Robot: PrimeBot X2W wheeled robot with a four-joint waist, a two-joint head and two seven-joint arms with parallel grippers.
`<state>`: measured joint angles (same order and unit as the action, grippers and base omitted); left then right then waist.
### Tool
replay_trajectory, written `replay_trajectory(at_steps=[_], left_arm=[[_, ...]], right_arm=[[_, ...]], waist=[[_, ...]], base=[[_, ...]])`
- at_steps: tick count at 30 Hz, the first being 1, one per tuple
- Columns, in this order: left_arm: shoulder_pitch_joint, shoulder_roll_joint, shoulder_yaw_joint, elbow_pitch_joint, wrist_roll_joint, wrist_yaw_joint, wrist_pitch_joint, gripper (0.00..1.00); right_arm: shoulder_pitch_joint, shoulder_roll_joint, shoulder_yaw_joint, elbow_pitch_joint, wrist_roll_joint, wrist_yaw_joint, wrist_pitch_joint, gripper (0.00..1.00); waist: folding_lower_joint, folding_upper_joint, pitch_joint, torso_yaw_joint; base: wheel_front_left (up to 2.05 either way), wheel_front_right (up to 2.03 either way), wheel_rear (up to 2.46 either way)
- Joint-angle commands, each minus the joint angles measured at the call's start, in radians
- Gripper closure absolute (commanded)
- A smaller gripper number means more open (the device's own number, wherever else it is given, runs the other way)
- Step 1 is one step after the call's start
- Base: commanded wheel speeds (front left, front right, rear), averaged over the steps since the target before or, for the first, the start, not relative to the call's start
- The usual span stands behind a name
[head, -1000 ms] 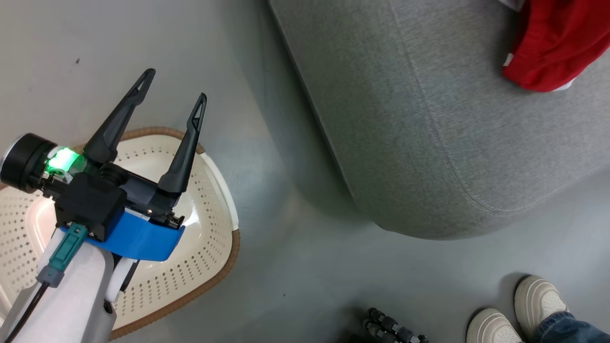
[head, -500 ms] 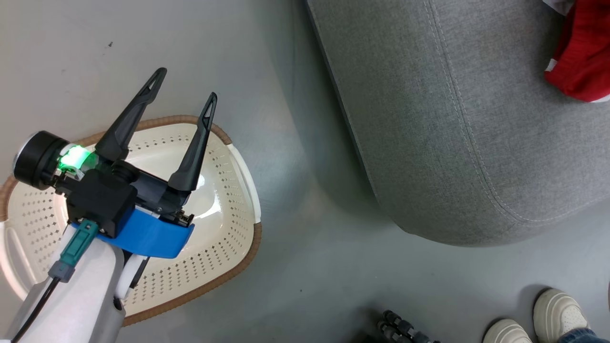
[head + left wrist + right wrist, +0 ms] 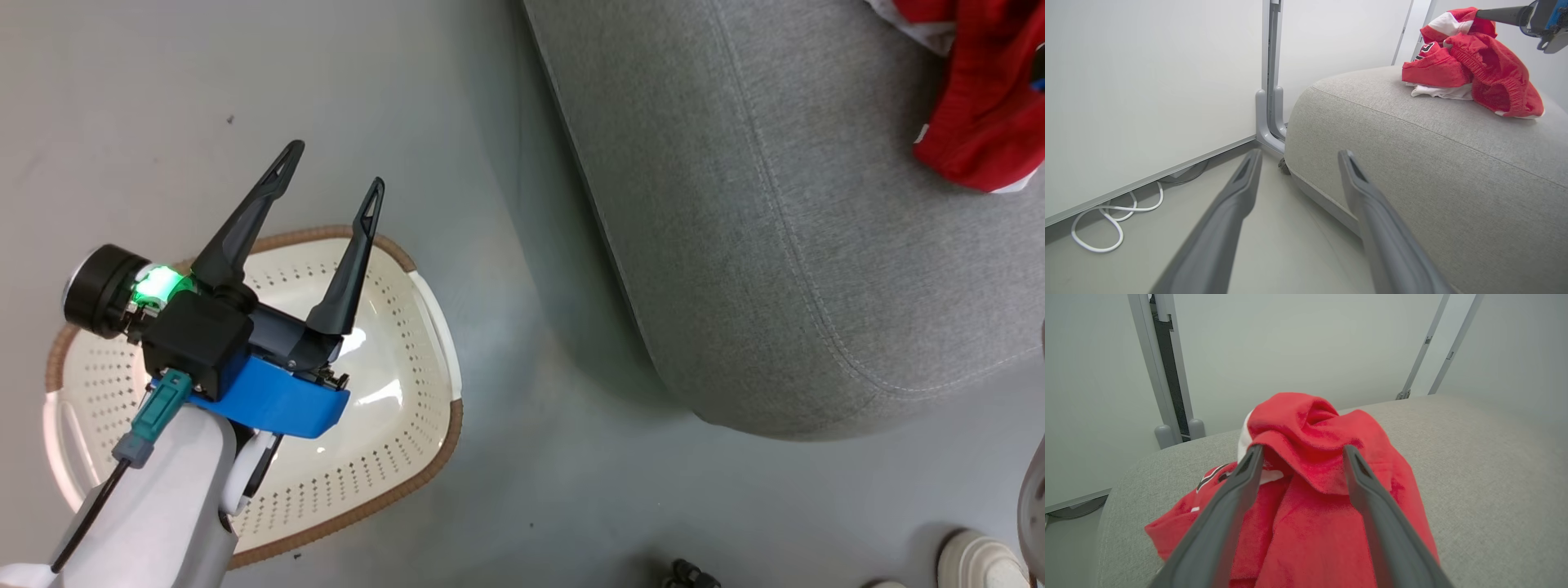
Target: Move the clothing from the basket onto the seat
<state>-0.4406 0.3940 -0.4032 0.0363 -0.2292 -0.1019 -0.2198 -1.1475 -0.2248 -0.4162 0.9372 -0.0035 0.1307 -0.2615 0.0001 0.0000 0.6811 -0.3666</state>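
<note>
Head view: left gripper (image 3: 335,166), wide and empty, lower left over the basket (image 3: 445,425); clothing (image 3: 980,122) upper right on the seat (image 3: 735,245). Left wrist view: clothing heaped upper right. Right wrist view: right gripper (image 3: 1302,451) spread wide astride it, centre. Likely the drop-off; next, lift clear without snagging.

Detail of the left gripper (image 3: 335,166): two tapering black fingers (image 3: 245,224), black housing (image 3: 196,343), blue bracket (image 3: 277,404), green indicator light (image 3: 157,283), teal cable connector (image 3: 159,406), pale grey forearm (image 3: 155,506).

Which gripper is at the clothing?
The right gripper: its open jaws flank a fold of the red clothing on the sofa. The left gripper hangs open over the basket, away from the fabric.
</note>
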Motion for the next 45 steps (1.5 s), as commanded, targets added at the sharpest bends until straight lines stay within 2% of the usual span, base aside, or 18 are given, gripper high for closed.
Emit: replay_trajectory(at_steps=[1,8,16,28,37,45], left_arm=[[-0.002,-0.007,0.001,0.018,-0.009,0.006,-0.012,0.0],[0.023,-0.048,0.005,0.093,-0.035,0.01,-0.038,0.0],[0.084,-0.109,0.045,0.15,-0.062,0.022,-0.046,0.0],[0.24,-0.197,0.197,0.19,-0.068,0.024,-0.046,0.0],[0.335,-0.253,0.295,0.198,-0.041,0.007,-0.046,0.0],[0.379,-0.284,0.346,0.216,-0.022,-0.003,-0.046,0.0]], right_arm=[[0.029,0.001,0.012,-0.005,0.014,0.0,-0.005,0.0],[0.102,-0.017,0.101,-0.03,0.004,0.0,-0.005,0.0],[0.238,-0.023,0.203,-0.138,0.016,0.0,-0.004,0.0],[0.537,0.082,0.27,-0.408,0.116,0.0,-0.004,0.0],[0.741,0.115,0.348,-0.526,0.068,0.0,-0.004,0.0],[0.848,0.15,0.357,-0.599,0.062,0.0,-0.004,0.0]], waist=[[-0.0001,0.0,-0.036,0.007],[-0.0001,0.0,-0.132,0.024],[-0.0001,0.0,-0.255,0.059],[-0.0001,0.0,-0.426,0.113],[-0.0001,0.0,-0.52,0.164],[-0.0001,0.0,-0.569,0.209]], base=[[0.0,0.0,0.0],[0.0,0.0,0.0],[0.0,0.0,0.0],[0.0,0.0,0.0],[0.0,0.0,0.0],[0.0,0.0,0.0]])
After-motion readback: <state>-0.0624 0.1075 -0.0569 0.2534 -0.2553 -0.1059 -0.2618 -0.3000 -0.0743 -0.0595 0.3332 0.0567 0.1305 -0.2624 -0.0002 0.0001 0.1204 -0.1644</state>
